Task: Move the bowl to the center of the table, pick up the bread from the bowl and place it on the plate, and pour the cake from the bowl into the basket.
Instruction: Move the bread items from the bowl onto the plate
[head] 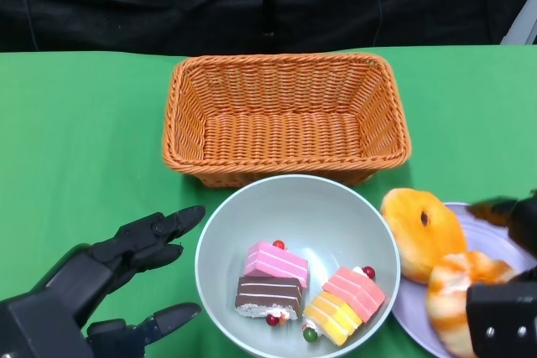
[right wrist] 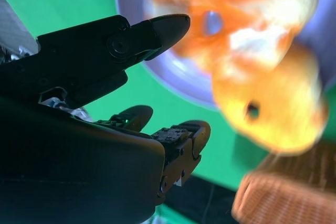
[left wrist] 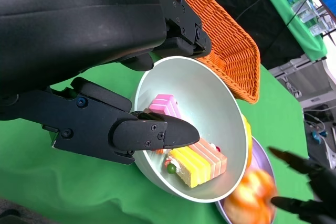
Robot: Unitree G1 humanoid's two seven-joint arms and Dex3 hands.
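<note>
We are seeing the pale bowl [head: 298, 207] sitting near the table's front edge, holding four cake slices [head: 306, 287], just in front of the wicker basket [head: 285, 119]. The bread [head: 436, 249] is lying on the lavender plate [head: 495, 245] toward the front right corner. Our left hand [head: 126, 257] is hovering spread and empty beside the bowl; our right hand [head: 512, 291] is hanging over the plate, fingers apart, gripping nothing.

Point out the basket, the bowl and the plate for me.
basket [head: 285, 127]: head view, on its woven floor.
bowl [head: 310, 211]: head view, on the bare inner wall above the cakes.
plate [head: 487, 241]: head view, on the bare purple rim right of the bread.
</note>
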